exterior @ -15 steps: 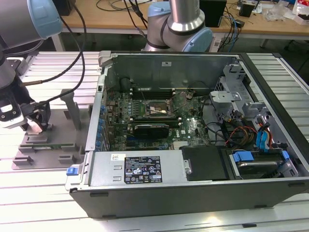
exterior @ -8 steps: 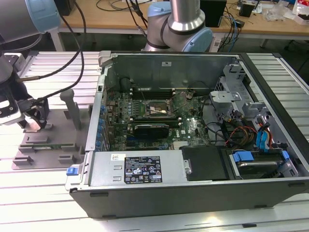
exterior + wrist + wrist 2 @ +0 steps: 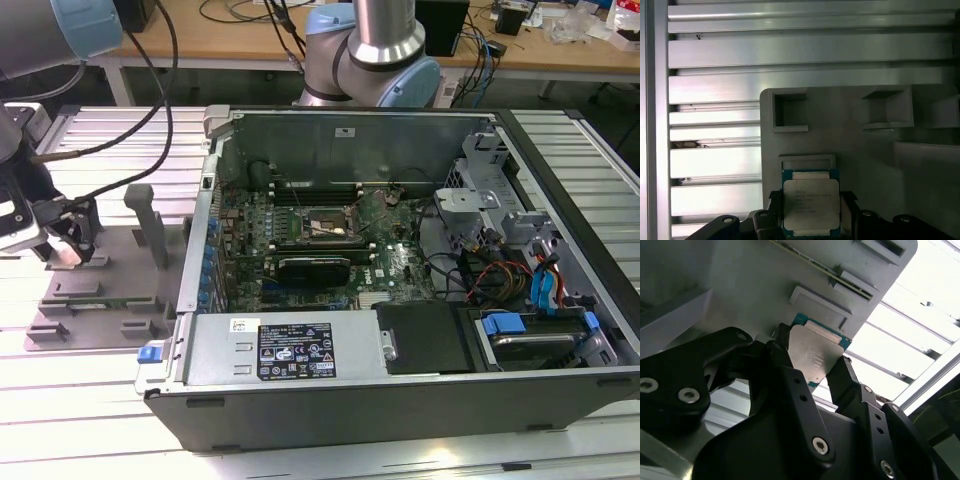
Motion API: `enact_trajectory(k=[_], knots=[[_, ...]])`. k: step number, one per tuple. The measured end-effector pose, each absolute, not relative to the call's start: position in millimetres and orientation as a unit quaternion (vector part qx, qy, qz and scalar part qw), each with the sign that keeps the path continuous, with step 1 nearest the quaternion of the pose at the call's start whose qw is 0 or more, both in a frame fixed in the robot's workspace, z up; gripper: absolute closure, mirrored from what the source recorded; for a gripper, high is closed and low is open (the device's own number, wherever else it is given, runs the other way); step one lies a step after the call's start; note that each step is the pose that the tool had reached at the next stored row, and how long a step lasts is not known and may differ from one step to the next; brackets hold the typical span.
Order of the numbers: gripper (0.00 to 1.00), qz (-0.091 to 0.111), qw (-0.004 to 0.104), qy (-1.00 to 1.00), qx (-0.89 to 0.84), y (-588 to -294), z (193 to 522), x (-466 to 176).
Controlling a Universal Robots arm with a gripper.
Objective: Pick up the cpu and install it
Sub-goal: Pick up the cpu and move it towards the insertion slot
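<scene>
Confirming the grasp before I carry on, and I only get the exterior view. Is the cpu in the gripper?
Observer: Yes. In both wrist views the cpu sits in the gripper, with its fingers on two opposite edges.
Operator: Which face is toward the wrist?
Observer: The silver metal top faces the wrist cameras.
Operator: What is behind it?
Observer: The grey fixture plate. The cpu is right beside a low rectangular frame on that plate.
</scene>
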State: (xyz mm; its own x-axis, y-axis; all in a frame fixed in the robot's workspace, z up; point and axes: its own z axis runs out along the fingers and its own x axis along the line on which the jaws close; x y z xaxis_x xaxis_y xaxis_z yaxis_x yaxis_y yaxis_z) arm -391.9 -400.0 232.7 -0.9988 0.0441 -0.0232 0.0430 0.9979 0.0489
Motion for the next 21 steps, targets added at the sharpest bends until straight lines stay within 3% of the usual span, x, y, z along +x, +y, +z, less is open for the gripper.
enact_trajectory(k=[21], knots=[[0.45,0.024,0.013,0.999,0.022,-399,257,-392]])
